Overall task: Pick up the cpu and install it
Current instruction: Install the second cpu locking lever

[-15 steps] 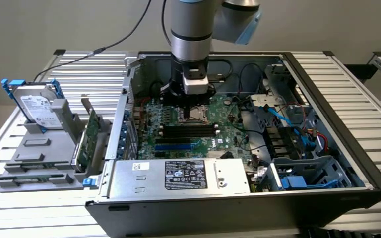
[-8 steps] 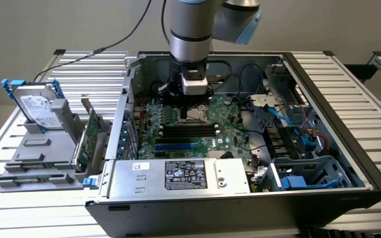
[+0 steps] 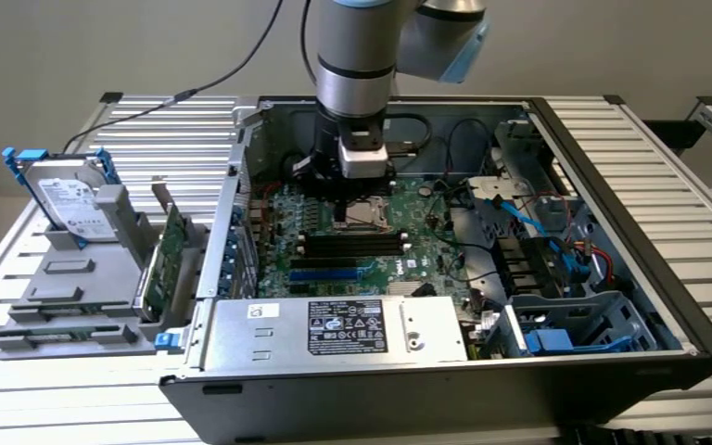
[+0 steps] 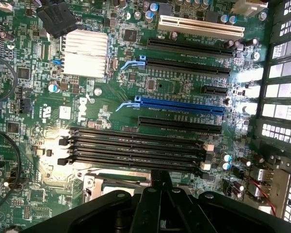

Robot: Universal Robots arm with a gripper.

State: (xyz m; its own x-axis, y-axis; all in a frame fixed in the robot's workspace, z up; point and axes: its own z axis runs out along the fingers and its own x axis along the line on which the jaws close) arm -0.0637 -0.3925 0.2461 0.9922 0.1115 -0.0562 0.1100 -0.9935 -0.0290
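My black two-finger pincer [image 3: 359, 192] is down inside the open black desktop tower case [image 3: 653, 241], right over the silver-framed square CPU socket [image 3: 365, 217] on the green motherboard [image 3: 331, 264]. That socket is my landmark.

Pincer state: fingers drawn together. The CPU is not pinched between them; the tips are hidden behind my own body in the wrist view.

CPU location: best guess, the small flat silver-topped chip is at the socket. In the wrist view a pale flat patch [image 4: 117, 191] sits inside the socket frame [image 4: 94, 183], just under my fingers, which looks like the CPU lid, but it's partly covered.

Around the socket: four black memory slots [image 3: 353, 246] just beside it, blue expansion slot [image 4: 182, 105] further out past those, finned silver heatsink [image 4: 85, 52] well apart.

Outside the case, away from the socket: label-covered silver hard drive in blue frame [image 3: 69, 195] and green circuit card [image 3: 168, 250], both standing in the grey holder [image 3: 66, 297].

Progress, my judgement: I'm over the socket, holding nothing. Seating not verified; socket latch not visibly closed.
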